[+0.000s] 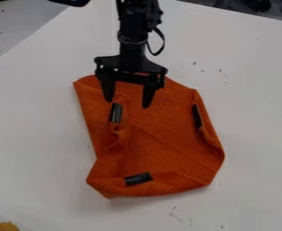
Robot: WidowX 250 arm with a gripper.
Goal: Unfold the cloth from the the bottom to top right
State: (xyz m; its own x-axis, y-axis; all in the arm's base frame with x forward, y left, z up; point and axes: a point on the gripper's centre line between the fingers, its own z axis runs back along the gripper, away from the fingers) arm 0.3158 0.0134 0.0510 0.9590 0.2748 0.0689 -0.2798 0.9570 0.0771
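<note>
Pretty sure this is a robotics lab or some kind of workshop, can't really say which of the two. Biggest giveaway is the black robot arm coming in from the top edge, with a two-finger gripper hanging over a plain white counter. The counter's got little dark scuffs on it, so kinda a work surface vibe tbh. Past its far edge, top right, there's some dark gear, too cut off to ID. Upper left is a grey surface with a few stains.
</note>
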